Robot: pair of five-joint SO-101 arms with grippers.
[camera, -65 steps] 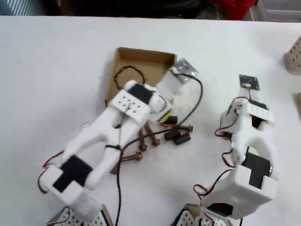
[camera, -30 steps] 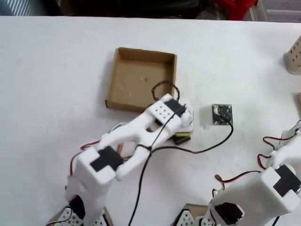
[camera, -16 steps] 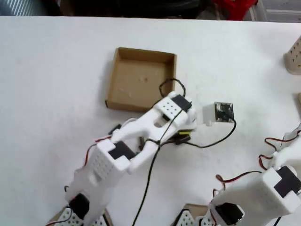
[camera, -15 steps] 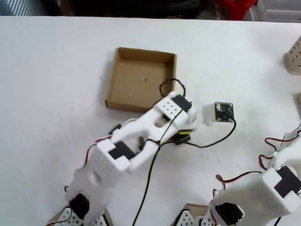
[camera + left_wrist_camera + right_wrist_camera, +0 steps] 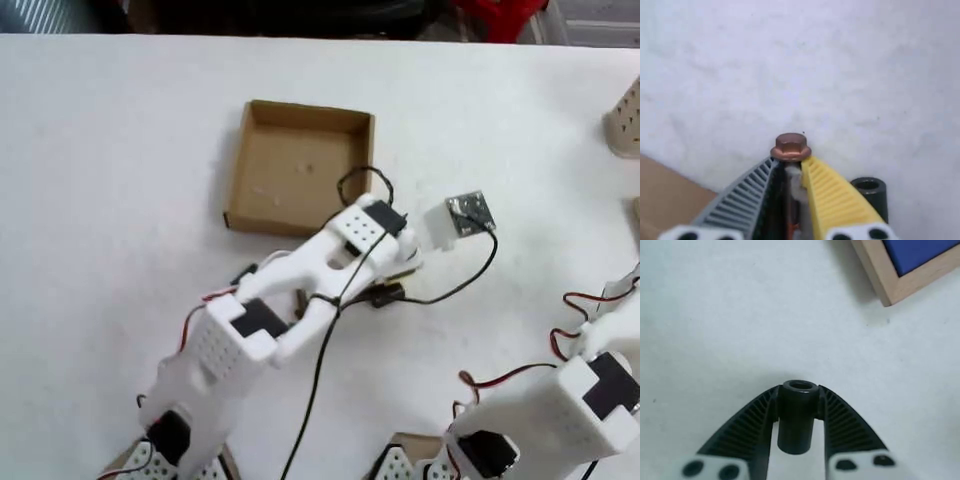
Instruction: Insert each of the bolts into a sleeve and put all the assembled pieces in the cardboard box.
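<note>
**Bolt** (image 5: pixel 790 146): copper-coloured, hex head with flange. Clamped between the fingers of the left gripper (image 5: pixel 790 163), one finger grey (image 5: pixel 747 192) and one yellow (image 5: pixel 832 195). The long axis runs along the fingers. The head points away from the wrist and sits just past the fingertips. The shank is mostly hidden between the fingers.

**Held sleeve** (image 5: pixel 796 420): black, cylindrical. Gripped on both sides by the black fingers of the right gripper (image 5: pixel 798 391). The long axis lies in line with the fingers, and the open bore faces away from the wrist, above bare tabletop.

**Loose sleeve** (image 5: pixel 869 192): black, on the tabletop just beside the yellow finger, open end showing. Whether it stands upright cannot be told.

**Cardboard box** (image 5: pixel 300 165): shallow, square, open top. The left arm (image 5: pixel 300 285) reaches to just off its near right corner, and one corner of the box shows beside the grey finger.

**Right arm** (image 5: pixel 550 410): at the near right edge of the high view, well apart from the box.

**Tabletop** (image 5: pixel 120 200): white.

**Surroundings**: a wooden frame with a blue inside (image 5: pixel 900 265) lies near the right gripper. A beige perforated object (image 5: pixel 625 120) stands at the right edge, and something red (image 5: pixel 500 15) shows beyond the far edge.
</note>
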